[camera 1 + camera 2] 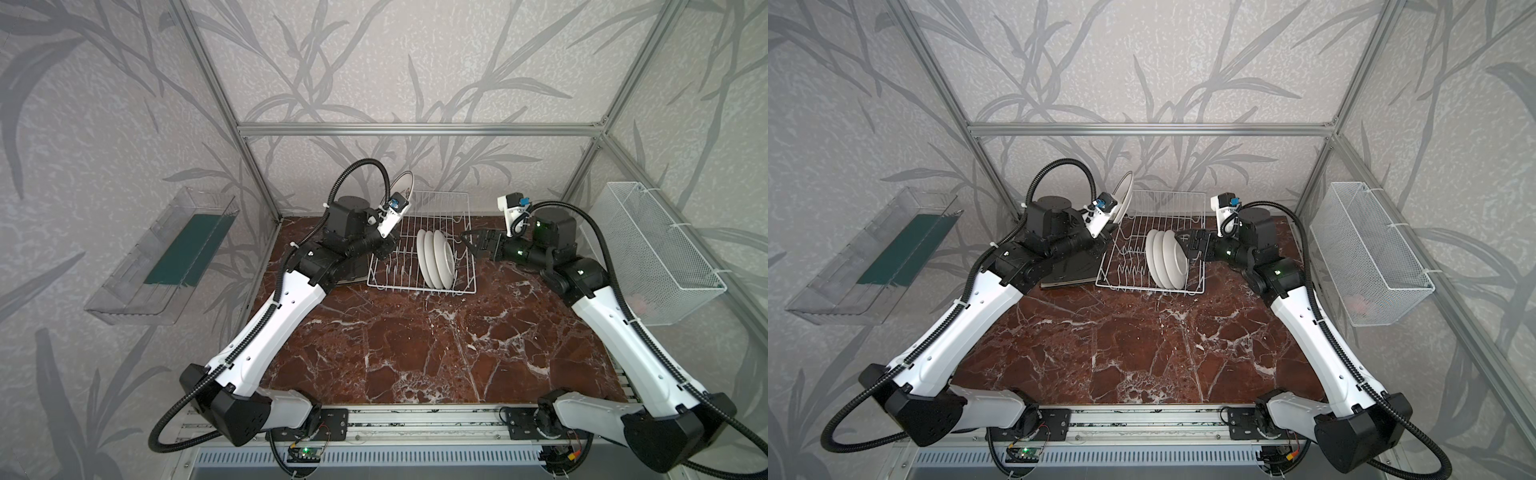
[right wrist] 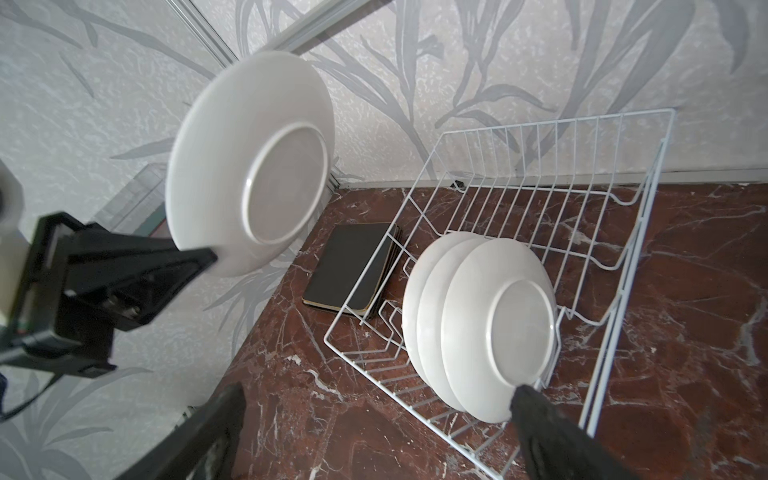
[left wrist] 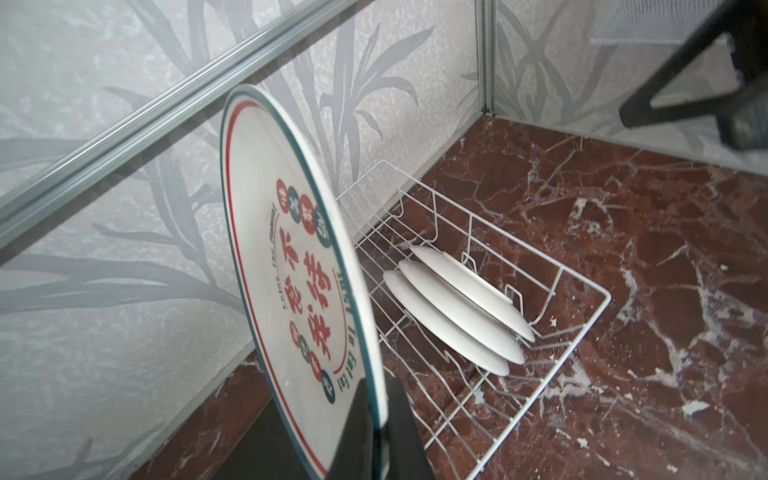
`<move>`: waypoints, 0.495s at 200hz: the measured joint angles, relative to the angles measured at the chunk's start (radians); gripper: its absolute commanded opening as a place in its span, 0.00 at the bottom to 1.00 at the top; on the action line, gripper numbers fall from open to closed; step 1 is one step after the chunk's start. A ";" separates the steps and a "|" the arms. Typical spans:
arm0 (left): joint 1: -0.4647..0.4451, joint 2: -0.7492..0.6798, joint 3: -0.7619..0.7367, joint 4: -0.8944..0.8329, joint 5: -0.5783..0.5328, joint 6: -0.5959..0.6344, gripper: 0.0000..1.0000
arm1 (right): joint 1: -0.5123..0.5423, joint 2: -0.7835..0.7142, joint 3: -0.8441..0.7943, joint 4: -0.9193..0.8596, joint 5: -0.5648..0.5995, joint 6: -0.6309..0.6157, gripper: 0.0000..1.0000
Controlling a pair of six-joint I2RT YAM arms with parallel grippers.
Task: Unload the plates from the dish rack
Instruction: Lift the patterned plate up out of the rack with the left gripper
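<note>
My left gripper (image 3: 380, 399) is shut on the rim of a round white plate (image 3: 291, 270), which it holds upright above the dish rack's far left corner. That plate (image 1: 404, 183) has a printed face with red lettering and a plain white back (image 2: 249, 162). The white wire dish rack (image 1: 419, 289) holds three round white plates (image 1: 436, 257) standing on edge. A black book-like object (image 2: 349, 270) lies flat on the table left of the rack. My right gripper (image 2: 378, 390) is open at the rack's right side, one finger beside the nearest plate's rim.
A clear plastic tray (image 1: 166, 257) hangs on the left wall and a white mesh basket (image 1: 652, 249) on the right wall. A wall with an aluminium rail stands close behind the rack. The brown marble tabletop (image 1: 415, 353) stretches in front of the rack.
</note>
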 measured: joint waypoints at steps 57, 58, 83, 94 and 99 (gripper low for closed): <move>-0.080 -0.048 -0.138 0.001 -0.089 0.311 0.00 | 0.000 0.095 0.132 -0.026 -0.051 0.088 0.94; -0.081 -0.049 -0.140 0.002 -0.088 0.315 0.00 | 0.000 0.097 0.133 -0.027 -0.051 0.090 0.94; -0.108 -0.072 -0.196 0.033 -0.106 0.411 0.00 | 0.000 0.152 0.165 -0.046 -0.071 0.127 0.89; -0.121 -0.080 -0.217 0.055 -0.117 0.449 0.00 | 0.000 0.174 0.169 -0.051 -0.080 0.138 0.86; -0.127 -0.082 -0.226 0.064 -0.122 0.464 0.00 | 0.000 0.182 0.169 -0.054 -0.082 0.144 0.84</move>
